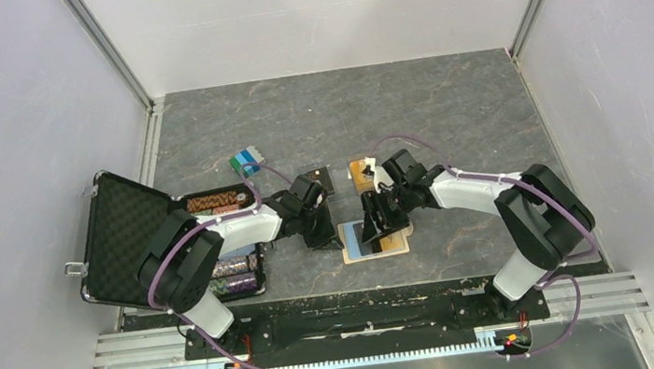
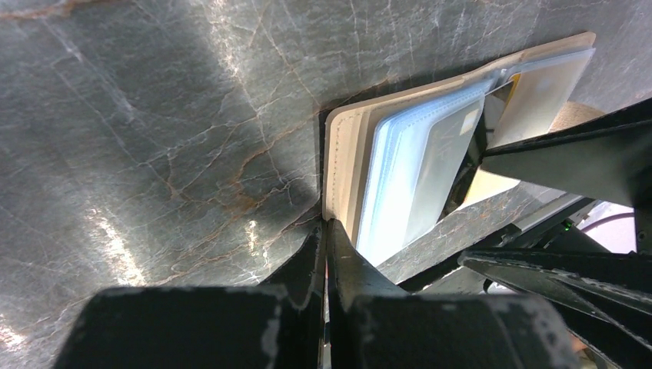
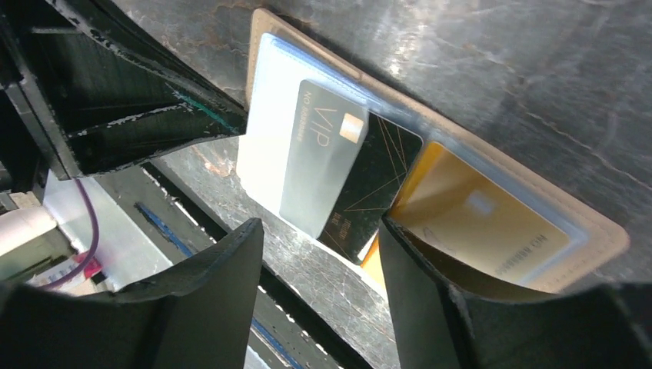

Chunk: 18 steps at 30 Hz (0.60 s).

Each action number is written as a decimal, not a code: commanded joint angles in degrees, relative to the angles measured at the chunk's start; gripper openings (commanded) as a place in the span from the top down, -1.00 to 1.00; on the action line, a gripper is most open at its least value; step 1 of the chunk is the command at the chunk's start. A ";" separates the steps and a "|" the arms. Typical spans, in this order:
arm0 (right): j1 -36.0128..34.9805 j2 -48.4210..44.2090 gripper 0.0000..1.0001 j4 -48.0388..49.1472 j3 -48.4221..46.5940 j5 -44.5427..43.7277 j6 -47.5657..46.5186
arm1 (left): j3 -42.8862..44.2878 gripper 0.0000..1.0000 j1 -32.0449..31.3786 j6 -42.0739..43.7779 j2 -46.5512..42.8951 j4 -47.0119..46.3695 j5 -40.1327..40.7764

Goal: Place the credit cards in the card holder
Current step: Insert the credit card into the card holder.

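Note:
The card holder [image 1: 393,246] lies open near the table's front edge, tan outside [image 2: 343,154] with light-blue sleeves [image 2: 415,173]. In the right wrist view it holds a grey VIP credit card [image 3: 323,157], a black card [image 3: 377,192] and a gold card [image 3: 480,219] under a clear sleeve. The grey and black cards lie within the holder's near edge, and an orange sliver [image 3: 372,259] shows below them. My left gripper [image 2: 327,229] is shut, its tip against the holder's left edge. My right gripper [image 3: 319,246] is open over the holder, its right finger [image 3: 419,284] by the gold card.
An open black foam-lined case [image 1: 125,233] with rows of chips [image 1: 215,201] stands at the left. Behind the holder lie a green-blue box [image 1: 247,161], a small black box [image 1: 324,181] and an orange box [image 1: 361,174]. White walls close in both sides.

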State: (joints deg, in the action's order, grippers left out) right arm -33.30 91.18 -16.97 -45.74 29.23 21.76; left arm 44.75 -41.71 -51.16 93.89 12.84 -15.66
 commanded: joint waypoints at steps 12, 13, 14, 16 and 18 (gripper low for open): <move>-2.03 3.70 0.02 4.96 -2.64 5.79 3.59 | 0.59 0.96 -0.91 1.85 2.58 4.94 4.12; -2.03 3.43 0.10 5.19 -2.77 6.11 3.91 | 0.83 0.95 -0.91 2.00 2.46 5.36 4.35; -2.03 3.31 0.18 5.63 -2.78 6.64 4.38 | 1.09 0.95 -0.91 2.10 2.21 5.64 4.62; -2.01 3.51 0.38 6.48 -2.78 7.99 4.94 | 1.83 0.95 -0.87 2.52 1.84 6.48 5.11; -1.95 4.04 0.60 5.99 -3.10 8.21 4.63 | 2.99 0.94 -0.91 3.30 1.45 8.00 5.66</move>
State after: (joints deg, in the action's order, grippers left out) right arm -34.92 94.52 -13.32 -46.72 34.54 25.39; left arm 46.11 -42.15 -51.11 94.15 14.92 -14.83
